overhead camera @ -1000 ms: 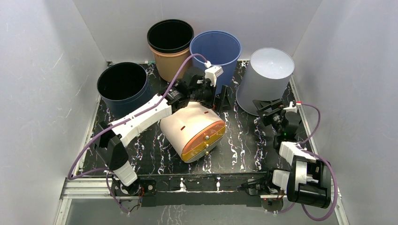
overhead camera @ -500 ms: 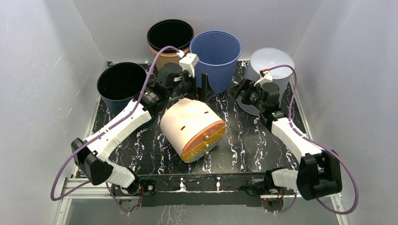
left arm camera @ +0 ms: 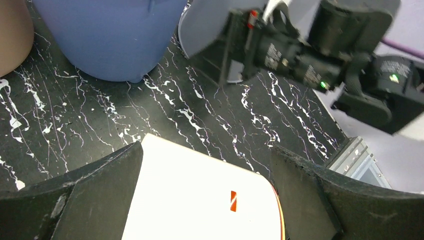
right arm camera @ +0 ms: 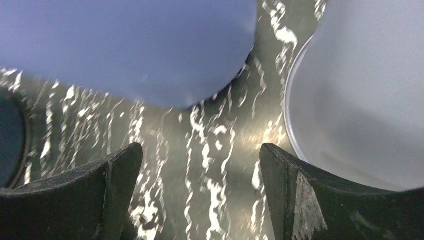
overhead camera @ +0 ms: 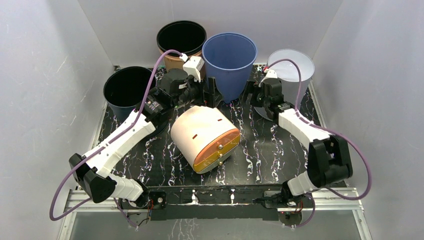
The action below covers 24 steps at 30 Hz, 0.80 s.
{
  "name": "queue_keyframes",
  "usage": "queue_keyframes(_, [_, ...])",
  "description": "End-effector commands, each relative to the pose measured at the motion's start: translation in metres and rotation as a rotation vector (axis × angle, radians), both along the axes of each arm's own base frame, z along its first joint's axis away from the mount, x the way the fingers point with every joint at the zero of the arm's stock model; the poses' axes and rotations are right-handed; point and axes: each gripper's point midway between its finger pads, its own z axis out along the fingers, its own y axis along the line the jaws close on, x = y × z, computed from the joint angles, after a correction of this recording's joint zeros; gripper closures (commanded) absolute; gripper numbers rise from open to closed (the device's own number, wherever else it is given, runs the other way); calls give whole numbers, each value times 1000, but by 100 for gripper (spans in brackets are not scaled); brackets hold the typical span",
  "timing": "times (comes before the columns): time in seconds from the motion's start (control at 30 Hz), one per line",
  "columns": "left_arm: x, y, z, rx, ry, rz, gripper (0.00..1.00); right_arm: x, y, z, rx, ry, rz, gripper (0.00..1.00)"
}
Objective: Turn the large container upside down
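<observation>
Both jaws released, container on its side
The cream container (overhead camera: 202, 134) lies tipped at frame centre on the worktop (overhead camera: 260, 150). The left jaws gape over its upper edge. The right jaws stand open between the blue bucket (overhead camera: 229, 55) and the grey bucket (overhead camera: 296, 67), upper right.

Top view: the left arm (overhead camera: 127, 135) covers the tan bucket's (overhead camera: 175, 62) lower wall and the container's (overhead camera: 200, 132) far end; whether that end is open cannot be told. The right arm (overhead camera: 300, 127) hides the grey bucket's (overhead camera: 306, 70) near wall. Left wrist view: the container is cut off by the bottom edge, the blue bucket (left arm camera: 110, 35) by the top edge. Right wrist view: blurred throughout; both buckets are cropped, and a dark shape (right arm camera: 10, 132) at the left edge cannot be identified.
</observation>
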Motion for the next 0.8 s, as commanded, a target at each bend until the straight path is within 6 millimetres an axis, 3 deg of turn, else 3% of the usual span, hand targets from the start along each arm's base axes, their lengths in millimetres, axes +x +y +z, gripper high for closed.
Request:
queue_keyframes(0.0, [-8, 9, 14, -9, -15, 8, 2, 61, -32, 25, -180, -80, -111, 13])
queue_keyframes(0.13, [-11, 12, 14, -7, -4, 12, 2, 98, -43, 17, -143, -56, -144, 11])
queue_keyframes(0.23, [-14, 12, 12, -9, 9, 9, 2, 122, -37, 22, -32, -28, -101, 12])
queue_keyframes(0.33, [-14, 13, 15, 7, 14, 7, 2, 131, -27, 34, -6, -19, -60, 12])
queue_keyframes(0.43, [-13, 15, 16, 23, 12, 11, 1, 123, -24, 45, 3, -46, -52, 12])
queue_keyframes(0.6, [-13, 11, 12, 19, 17, -5, 2, 87, -28, 46, 5, -54, -44, 12])
queue_keyframes(0.77, [-10, 3, 11, 5, 25, -26, 2, 60, -44, 50, -52, -69, -72, 11])
